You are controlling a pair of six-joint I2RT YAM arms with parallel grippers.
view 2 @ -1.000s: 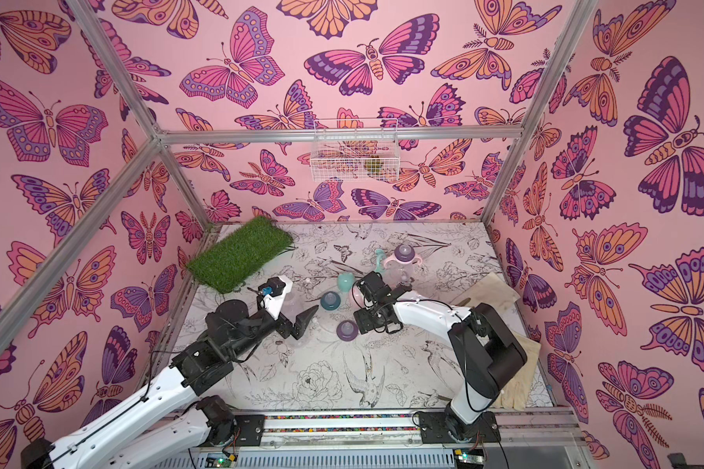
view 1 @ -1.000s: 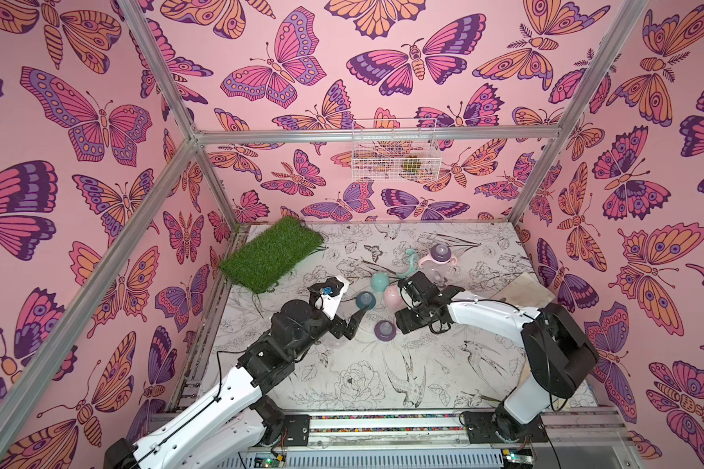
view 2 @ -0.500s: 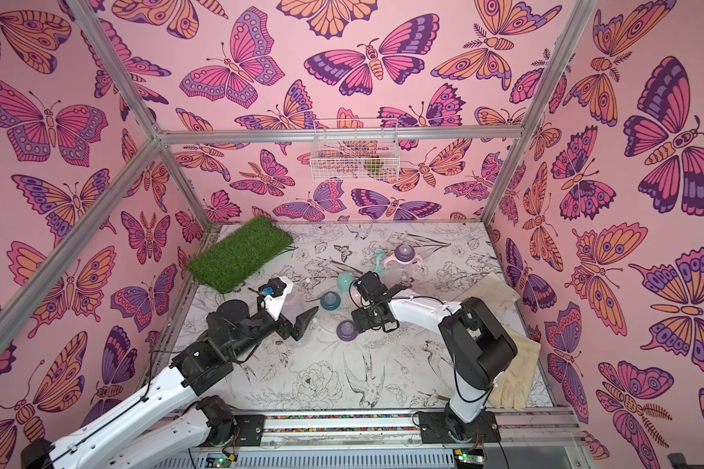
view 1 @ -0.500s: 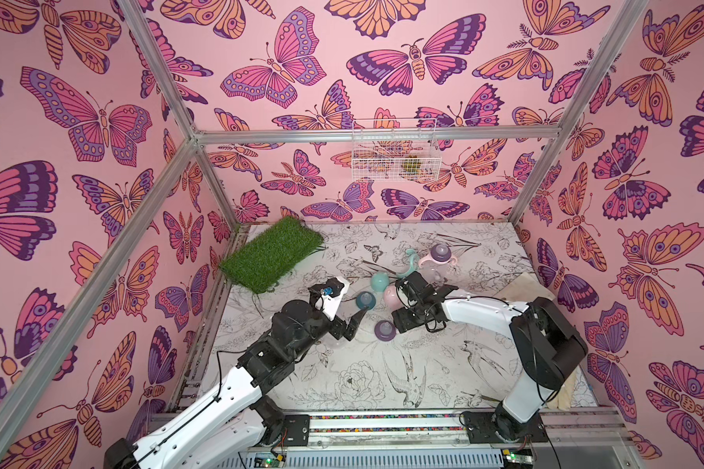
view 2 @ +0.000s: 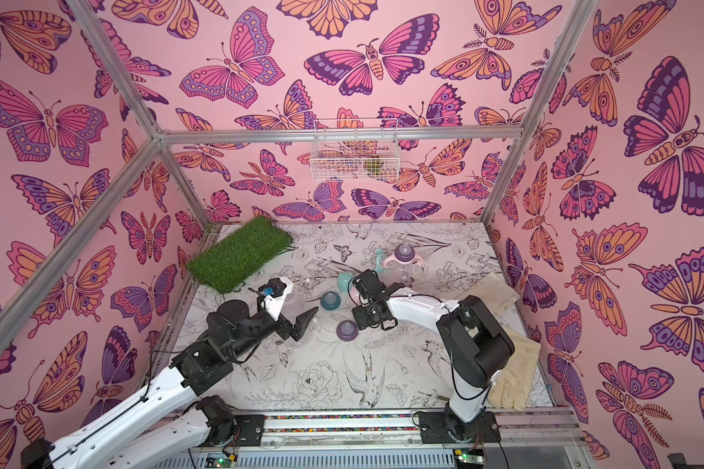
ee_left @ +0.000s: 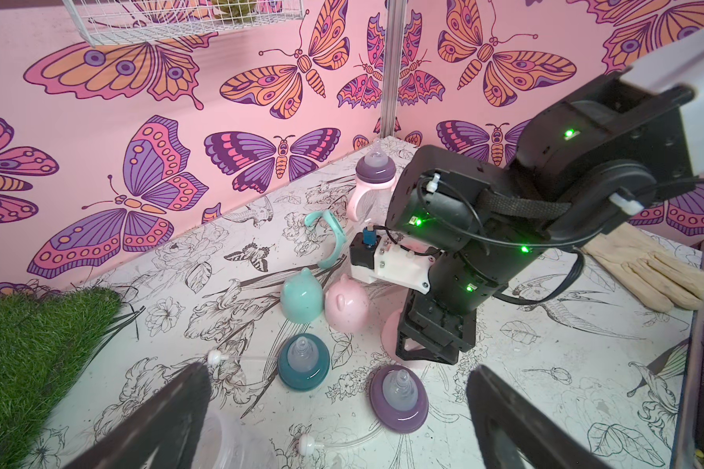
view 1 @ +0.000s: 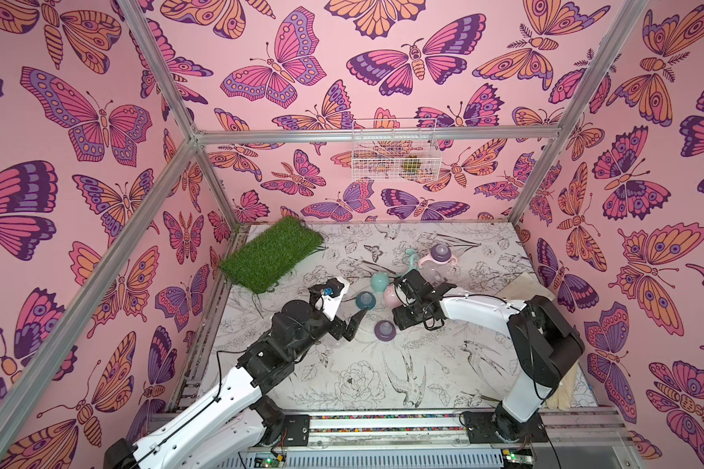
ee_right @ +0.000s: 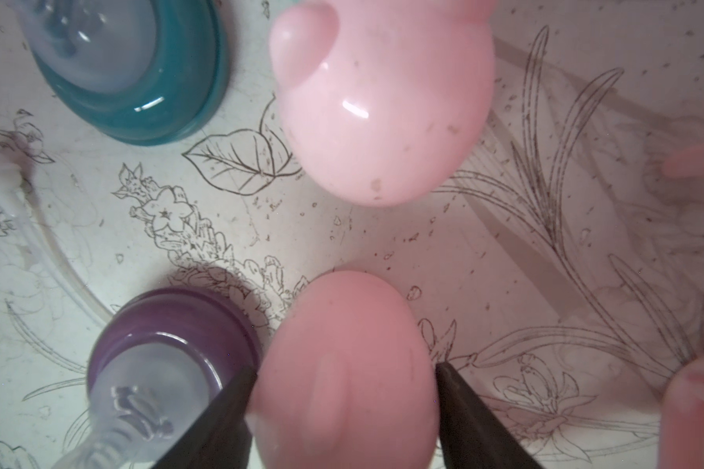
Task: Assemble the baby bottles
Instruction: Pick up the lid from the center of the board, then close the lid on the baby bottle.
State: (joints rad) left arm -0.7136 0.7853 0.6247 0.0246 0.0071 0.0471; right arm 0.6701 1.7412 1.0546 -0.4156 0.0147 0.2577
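My right gripper [ee_right: 346,371] points down at the table, shut on a pink domed cap [ee_right: 342,349], one finger on each side. A second pink eared cap [ee_left: 346,302] and a teal cap [ee_left: 301,296] stand just beyond it. A purple nipple collar [ee_left: 399,400] and a teal nipple collar [ee_left: 303,361] lie between the two arms. My left gripper [ee_left: 338,377] hovers open and holds nothing, with a clear bottle body [ee_left: 228,442] and a straw [ee_left: 334,440] below it. An assembled baby bottle [view 1: 439,256] with pink handles stands at the back beside a loose teal handle ring [view 1: 412,260].
A green grass mat [view 1: 273,253] lies at the back left corner. A white wire basket [view 1: 395,156] hangs on the rear wall. A pale glove [view 2: 513,377] and a cloth [view 2: 492,288] lie along the right edge, by the right arm's base.
The right gripper's jaws have narrowed onto the pink cap, and its arm has shifted slightly. The left arm has stayed where it was, open.
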